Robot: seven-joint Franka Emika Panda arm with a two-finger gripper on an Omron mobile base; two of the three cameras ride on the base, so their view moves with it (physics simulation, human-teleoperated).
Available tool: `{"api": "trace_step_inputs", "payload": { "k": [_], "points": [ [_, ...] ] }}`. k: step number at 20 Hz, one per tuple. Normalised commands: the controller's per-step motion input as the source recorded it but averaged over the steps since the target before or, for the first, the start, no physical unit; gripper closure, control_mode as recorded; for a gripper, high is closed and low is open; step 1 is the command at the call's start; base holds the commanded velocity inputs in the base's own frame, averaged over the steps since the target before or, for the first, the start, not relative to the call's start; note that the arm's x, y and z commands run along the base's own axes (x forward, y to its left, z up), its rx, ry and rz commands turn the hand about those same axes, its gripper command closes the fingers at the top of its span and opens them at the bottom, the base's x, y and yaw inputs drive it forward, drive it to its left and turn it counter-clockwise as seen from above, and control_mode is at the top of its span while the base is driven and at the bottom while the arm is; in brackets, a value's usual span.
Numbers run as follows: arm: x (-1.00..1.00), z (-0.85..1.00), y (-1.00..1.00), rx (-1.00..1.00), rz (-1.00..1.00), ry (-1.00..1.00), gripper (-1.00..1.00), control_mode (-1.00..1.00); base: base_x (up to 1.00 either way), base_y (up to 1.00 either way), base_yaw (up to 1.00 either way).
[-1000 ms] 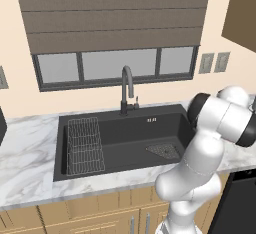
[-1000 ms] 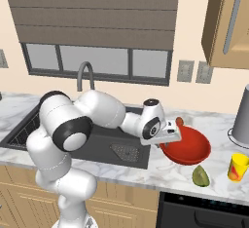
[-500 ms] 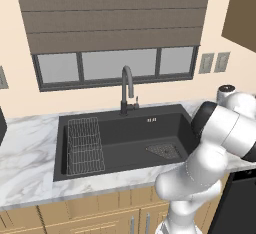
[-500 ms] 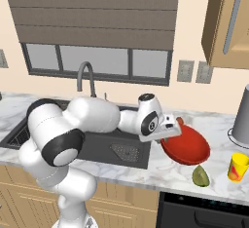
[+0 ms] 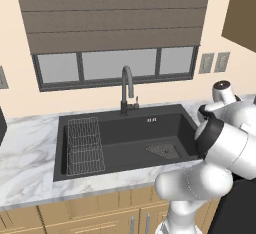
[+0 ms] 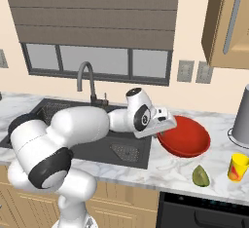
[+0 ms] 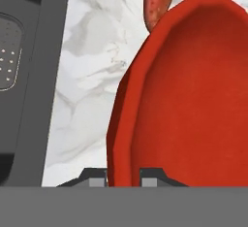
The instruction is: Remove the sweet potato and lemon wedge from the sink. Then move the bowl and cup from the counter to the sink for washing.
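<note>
Lifted slightly and tipped since half a second ago: bowl, near rim now raised off the marble counter in the right base view, gripper drawn up and slightly left, toward the sink. Gripped at its left rim by gripper; in hand view, gripper straddling the red rim of bowl, one fingertip outside the wall, the other inside, narrow gap closed on the rim. Sitting right of sink, over the counter, not yet above the basin. Sweet potato lying on the marble just beyond the bowl's far rim in hand view, partly hidden by it; touching or not, cannot tell. Lemon wedge on the counter in front of the bowl, near the front edge, apart from it. Cup upright right of the wedge, close to the counter's right end. Sink dark grey, wire rack along its left side, drain grate at the front right, faucet behind the basin centre. Grey cylindrical pot at the back right of the counter, behind the cup. Window with blind behind the faucet, wooden cabinet upper right.
</note>
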Motion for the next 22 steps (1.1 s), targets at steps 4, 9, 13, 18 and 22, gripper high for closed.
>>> {"api": "trace_step_inputs", "payload": {
  "k": [4,9,13,18,22],
  "points": [
    [-0.14,0.36,0.12,-0.12,0.02,-0.02,1.0,-1.0,0.0,0.0,0.0],
    [-0.02,0.34,0.12,-0.15,0.02,0.0,1.0,-1.0,0.0,0.0,0.0],
    [0.0,0.33,0.11,-0.14,0.06,0.01,1.0,-1.0,0.0,0.0,0.0],
    [-0.01,0.29,0.17,-0.09,0.09,0.0,1.0,-1.0,0.0,0.0,0.0],
    [-0.04,0.2,0.19,-0.03,0.11,0.01,1.0,-1.0,0.0,0.0,0.0]
  ]
}}
